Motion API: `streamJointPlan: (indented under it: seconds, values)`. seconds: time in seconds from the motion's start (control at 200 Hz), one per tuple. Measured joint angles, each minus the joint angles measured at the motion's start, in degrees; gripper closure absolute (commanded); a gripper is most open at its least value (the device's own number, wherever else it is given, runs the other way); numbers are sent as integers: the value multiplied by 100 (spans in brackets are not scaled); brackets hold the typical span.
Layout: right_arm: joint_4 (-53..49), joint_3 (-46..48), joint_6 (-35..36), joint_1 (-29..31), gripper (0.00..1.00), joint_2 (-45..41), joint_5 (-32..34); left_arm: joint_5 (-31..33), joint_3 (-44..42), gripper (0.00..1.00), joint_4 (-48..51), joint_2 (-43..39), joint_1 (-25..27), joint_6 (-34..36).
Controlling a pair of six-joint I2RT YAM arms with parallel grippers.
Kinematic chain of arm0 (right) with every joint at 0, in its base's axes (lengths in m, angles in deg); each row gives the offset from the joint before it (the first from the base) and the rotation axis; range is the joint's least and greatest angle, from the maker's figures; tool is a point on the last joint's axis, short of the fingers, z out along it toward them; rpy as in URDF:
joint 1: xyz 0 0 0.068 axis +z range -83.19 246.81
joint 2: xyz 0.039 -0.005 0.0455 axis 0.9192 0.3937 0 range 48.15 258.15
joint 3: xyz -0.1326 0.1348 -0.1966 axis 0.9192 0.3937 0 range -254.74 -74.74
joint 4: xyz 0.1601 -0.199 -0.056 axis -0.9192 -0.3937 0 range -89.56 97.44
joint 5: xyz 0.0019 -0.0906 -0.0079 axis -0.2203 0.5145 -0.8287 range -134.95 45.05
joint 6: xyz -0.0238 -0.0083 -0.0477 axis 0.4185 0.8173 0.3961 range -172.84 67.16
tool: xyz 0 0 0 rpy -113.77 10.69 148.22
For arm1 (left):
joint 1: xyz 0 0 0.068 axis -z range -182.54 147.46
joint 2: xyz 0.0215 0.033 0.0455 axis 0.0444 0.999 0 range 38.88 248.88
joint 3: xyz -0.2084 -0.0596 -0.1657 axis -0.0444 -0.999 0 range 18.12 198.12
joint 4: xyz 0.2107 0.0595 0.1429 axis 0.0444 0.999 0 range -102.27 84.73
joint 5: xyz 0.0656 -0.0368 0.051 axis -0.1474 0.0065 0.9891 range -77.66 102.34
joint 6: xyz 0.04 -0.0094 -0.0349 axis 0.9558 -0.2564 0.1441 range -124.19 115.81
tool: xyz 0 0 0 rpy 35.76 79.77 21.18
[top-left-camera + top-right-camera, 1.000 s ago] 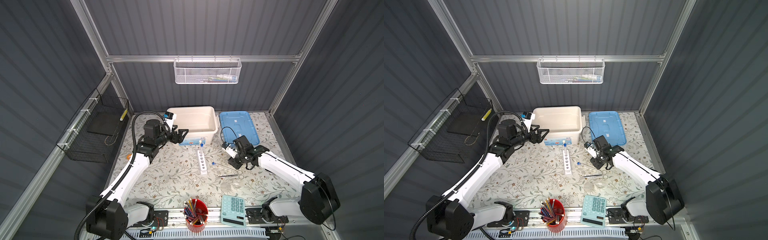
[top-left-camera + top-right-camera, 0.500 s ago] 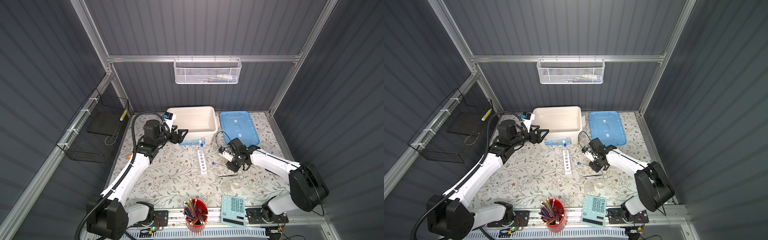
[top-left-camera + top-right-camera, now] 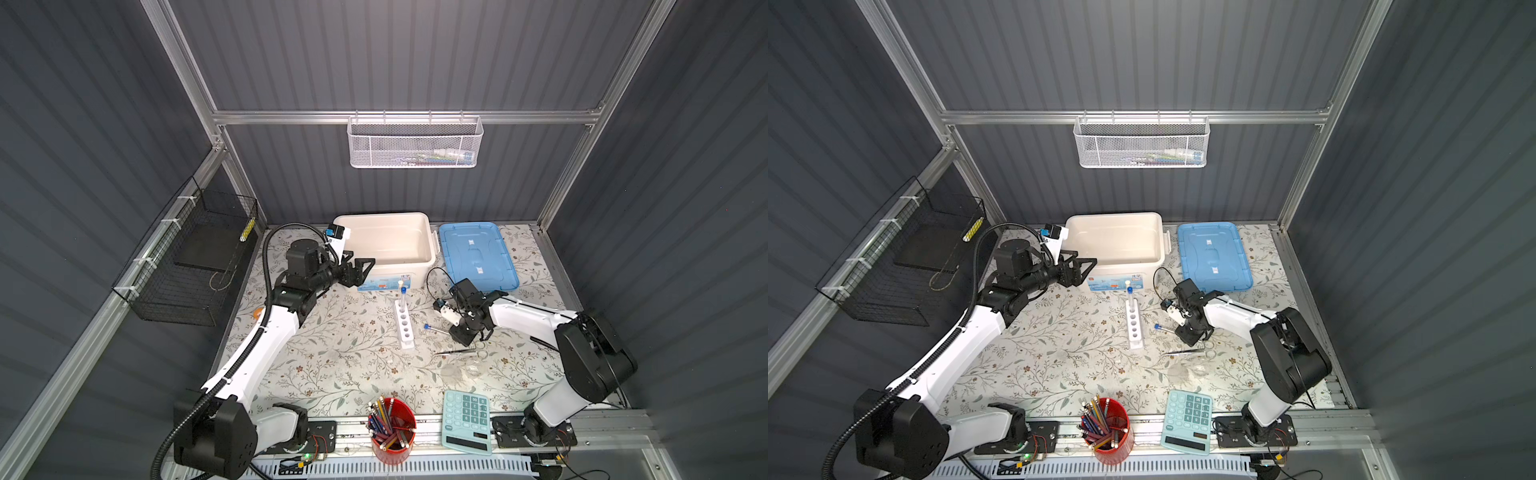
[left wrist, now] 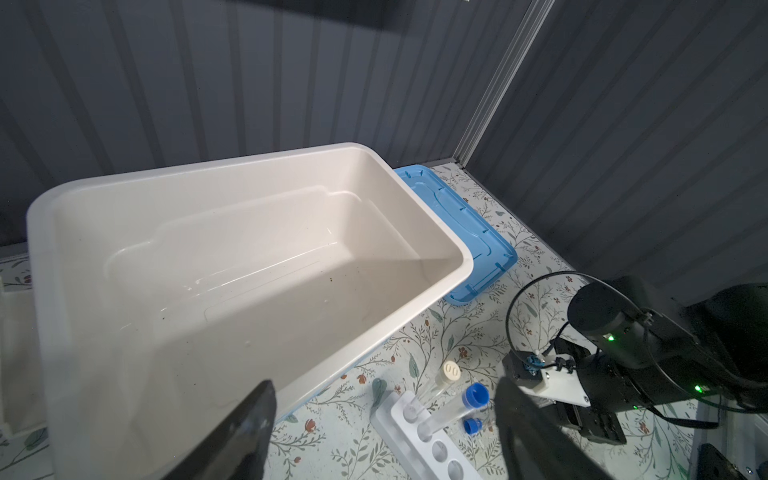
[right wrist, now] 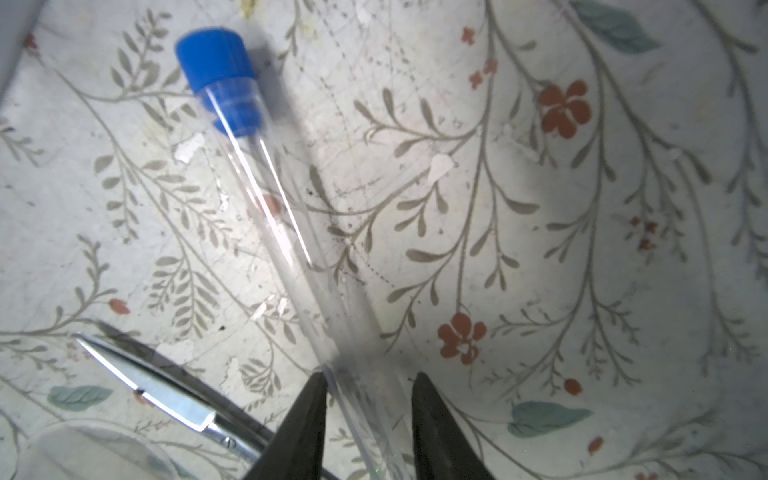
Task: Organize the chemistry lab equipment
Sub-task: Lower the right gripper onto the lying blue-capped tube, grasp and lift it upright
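**Right end effector straddling the loose tube, left one idle by the bin**

In both top views I see the rack [image 3: 404, 328] [image 3: 1135, 328] near the middle of the counter [image 3: 332, 353], pointing 12 to 6 o'clock. A standing test tube [image 3: 402, 297] with a blue cap sits in its 12 o'clock end. The lying test tube [image 3: 438, 330] [image 3: 1167, 329] rests flat at the rack's 3 o'clock, cap toward the rack. My right end effector [image 3: 473, 338] [image 3: 1196, 336] is down over that tube's far end. The scissors-like tool [image 3: 459, 353] lies just at the right end effector's 6 o'clock, with the glass dishes [image 3: 453, 370] beyond it. My left end effector [image 3: 368, 270] hangs at the 9 o'clock corner of the white bin [image 3: 432, 253], jaws spread wide and empty.

From the left wrist, the left end effector [image 4: 384, 384] gapes with nothing between its fingers [image 4: 245, 436]. The white bin [image 4: 249, 174] has nothing in it. The rack [image 4: 415, 436] carries the standing test tube [image 4: 457, 409] beside a cream-capped tube [image 4: 451, 372].

From the right wrist, the right end effector [image 5: 368, 386] stands partway open with the lying test tube [image 5: 282, 224] between its fingers [image 5: 303, 428]. One finger is against the glass and a sliver of gap shows at the other, so it is not clamped. The tube is flat on the counter, and the scissors-like tool [image 5: 166, 390] is just beside it.
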Motion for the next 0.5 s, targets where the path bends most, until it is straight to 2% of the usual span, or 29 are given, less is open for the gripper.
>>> streamJointPlan:
  seconds: [0.5]
  values:
    - [243,4,-13,50,81,79,-101,-22,2,17,4,0,2,0]
